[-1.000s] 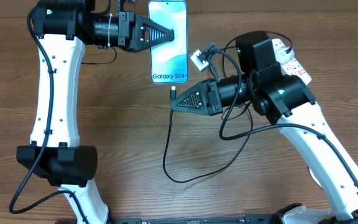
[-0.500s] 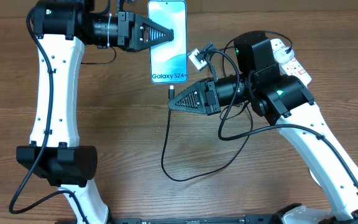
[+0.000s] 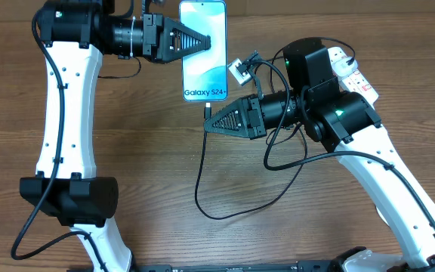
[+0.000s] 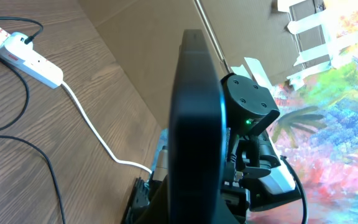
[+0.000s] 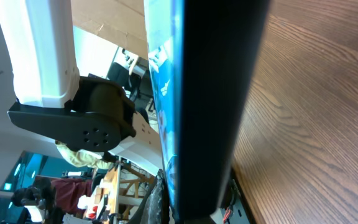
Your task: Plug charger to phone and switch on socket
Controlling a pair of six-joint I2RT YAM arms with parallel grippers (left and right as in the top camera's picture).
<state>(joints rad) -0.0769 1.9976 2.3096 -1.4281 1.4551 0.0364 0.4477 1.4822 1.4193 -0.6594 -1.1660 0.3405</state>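
With your left gripper (image 3: 207, 41) clamped on the phone (image 3: 211, 75) and your right gripper (image 3: 208, 128) pinching the charger (image 3: 209, 111) just below its bottom edge, square the tip before pushing.

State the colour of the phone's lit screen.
The phone screen is blue-teal; clearest overhead.

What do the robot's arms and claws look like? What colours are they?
The left arm and the right arm both have long white tube-like parts joined by chunky black joints. A thin black cable runs along each arm, and a little green light glows on each. The left claw and the right claw are black and shaped like pointy triangles.
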